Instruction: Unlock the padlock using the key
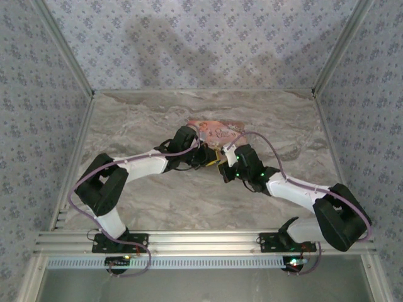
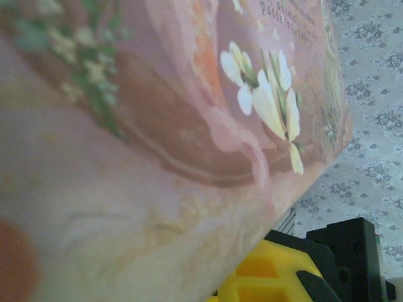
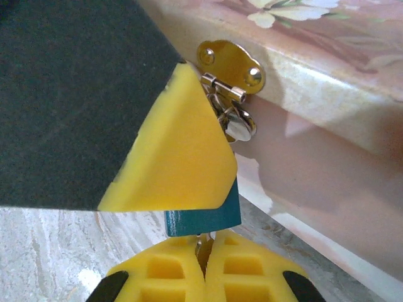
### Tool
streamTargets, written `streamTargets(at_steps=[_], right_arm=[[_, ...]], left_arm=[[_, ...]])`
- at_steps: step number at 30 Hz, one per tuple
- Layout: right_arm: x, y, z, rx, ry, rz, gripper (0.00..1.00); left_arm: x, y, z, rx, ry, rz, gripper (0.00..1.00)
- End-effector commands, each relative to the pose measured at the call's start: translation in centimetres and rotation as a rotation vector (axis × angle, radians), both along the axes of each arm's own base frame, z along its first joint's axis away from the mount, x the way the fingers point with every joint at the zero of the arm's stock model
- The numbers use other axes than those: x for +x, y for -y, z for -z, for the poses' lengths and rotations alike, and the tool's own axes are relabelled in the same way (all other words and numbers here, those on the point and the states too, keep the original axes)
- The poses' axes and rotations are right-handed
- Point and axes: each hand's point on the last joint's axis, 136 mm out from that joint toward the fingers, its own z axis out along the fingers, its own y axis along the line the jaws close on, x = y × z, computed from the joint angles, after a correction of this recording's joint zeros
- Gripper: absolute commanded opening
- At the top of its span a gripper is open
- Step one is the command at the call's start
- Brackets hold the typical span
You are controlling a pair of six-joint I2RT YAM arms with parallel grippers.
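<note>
Slippage worries me most. My right gripper [image 3: 204, 255] is pressed together on what looks like the key [image 3: 200, 243], a thin sliver between its fingers [image 3: 167, 277] just under the padlock [image 3: 203, 220]. So little of it shows that I cannot tell whether it sits in the keyway or merely touches the bottom face. If I twist while it is half in, it could roll in my grip or pop out and drop to the counter [image 3: 56, 251]. The padlock hangs below the gold hasp [image 3: 230, 65] on the near side of the box [image 3: 327, 126], which lies toward the counter's far edge, about midway along it. My left gripper [image 1: 209, 157] is closed, with one finger [image 3: 170, 157] lying over the padlock's upper half; whether it truly clamps the body is hidden. If it does not, I judge the padlock would swing with my twist and the lock would not turn. Pushing too hard could also shove the box toward the far edge.
</note>
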Motion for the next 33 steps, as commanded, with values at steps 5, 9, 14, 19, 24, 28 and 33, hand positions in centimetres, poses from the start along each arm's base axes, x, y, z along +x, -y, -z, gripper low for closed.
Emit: streamTargets(at_steps=[5, 9, 14, 19, 24, 28, 33], right_arm=[[-0.6, 0.6, 0.3, 0.039, -0.048, 0.014, 0.25], [-0.4, 1.5, -0.4, 0.081, -0.055, 0.047, 0.34], [-0.5, 1.8, -1.3, 0.153, -0.083, 0.046, 0.41], [-0.4, 2.0, -2.1, 0.271, -0.107, 0.044, 0.48], [-0.2, 2.1, -2.5, 0.331, -0.129, 0.031, 0.50], [-0.4, 1.3, -2.5, 0.351, -0.154, -0.005, 0.52], [-0.3, 0.8, -2.2, 0.359, -0.169, -0.021, 0.52]], left_arm=[[0.6, 0.9, -4.0, -0.098, 0.062, 0.020, 0.00], [0.6, 0.9, -3.9, -0.098, 0.061, 0.019, 0.00], [0.5, 0.9, -3.9, -0.099, 0.060, 0.021, 0.00], [0.6, 1.0, -4.0, -0.105, 0.058, 0.021, 0.00], [0.6, 1.1, -4.1, -0.109, 0.057, 0.023, 0.00], [0.6, 1.2, -4.2, -0.113, 0.057, 0.025, 0.00], [0.7, 1.2, -4.2, -0.116, 0.057, 0.025, 0.00]])
